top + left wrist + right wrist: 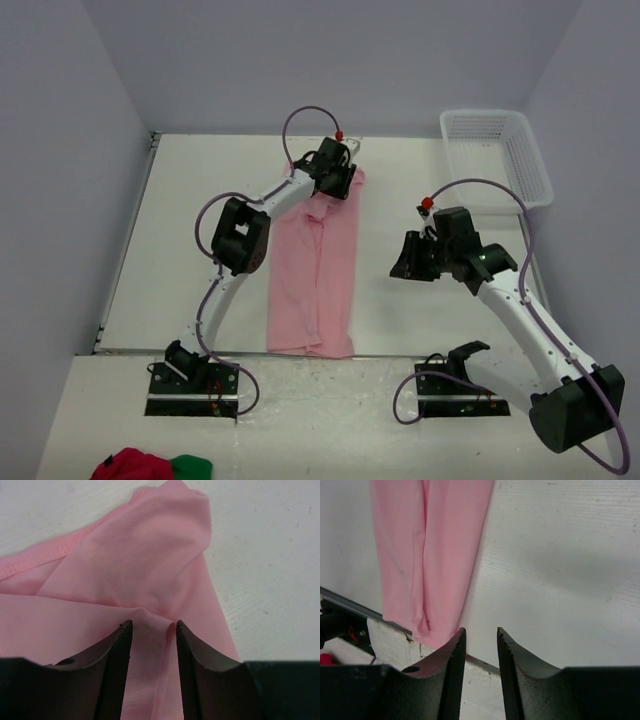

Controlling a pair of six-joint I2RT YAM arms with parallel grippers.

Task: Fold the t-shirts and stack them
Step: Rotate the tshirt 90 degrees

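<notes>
Straddling a ridge of the pink t-shirt (150, 570) at its far end, my left gripper (153, 626) has its fingers apart, with cloth between them that I don't judge to be clamped. The shirt lies on the table (200, 180) as a long strip, already folded lengthwise. My right gripper (481, 631) hovers beside it, parted and empty. Cross-folding and stacking remain.

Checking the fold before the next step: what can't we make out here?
- Far end of the shirt: top view, under the left gripper; left wrist view shows only bunched cloth.
- Neck label: in no view.
- Whether the left fingers touch the cloth between them: left wrist view, too close to tell.
- Red and green cloth: top view, cut by the bottom edge.
</notes>
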